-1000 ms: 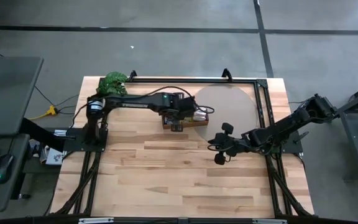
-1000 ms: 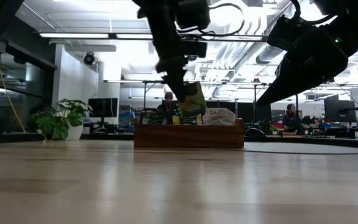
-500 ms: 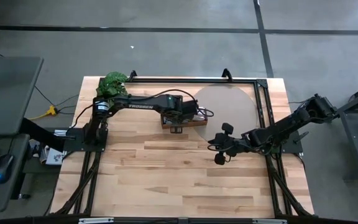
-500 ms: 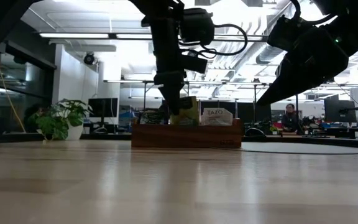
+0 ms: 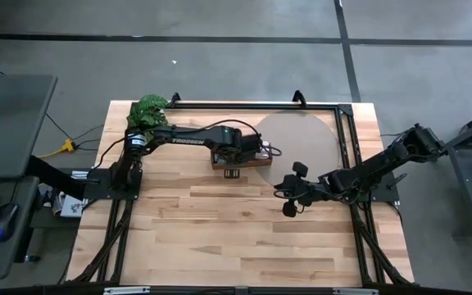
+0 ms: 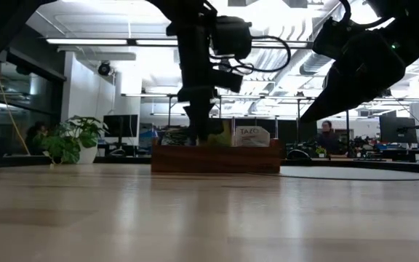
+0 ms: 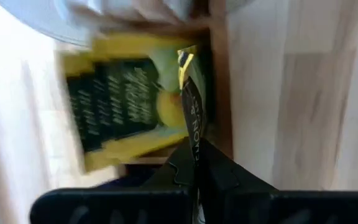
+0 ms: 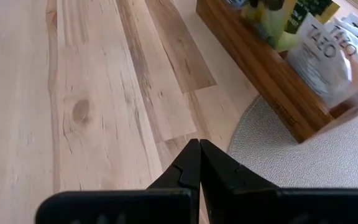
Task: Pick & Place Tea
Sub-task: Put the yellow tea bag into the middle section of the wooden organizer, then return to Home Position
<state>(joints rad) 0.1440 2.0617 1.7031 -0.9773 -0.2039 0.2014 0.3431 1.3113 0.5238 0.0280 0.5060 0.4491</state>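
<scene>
2 arms work over the bench [image 5: 220, 238] — the left gripper [image 7: 194, 140] reaches down into the wooden tray [image 6: 217, 158], its fingers pinching 1 tea sachet [image 7: 191, 106] edge-on above a yellow-green sachet [image 7: 120, 109] lying in the compartment. The right gripper [image 8: 199, 155] hovers near the tray, just beside the grey mat [image 8: 316, 155] — fingers pressed together, holding nothing.

Overhead, we found the worktop [image 5: 220, 229] evenly and softly lit, shadows faint. At table height, ceiling light strips [image 6: 100, 41] glared behind both arms, leaving them as black silhouettes; the near boards lay out of focus with a pale sheen. In the left wrist view, the yellow-green sachet [image 7: 123, 106] was smeared by blur. We saw the right wrist view bright and crisp.
</scene>
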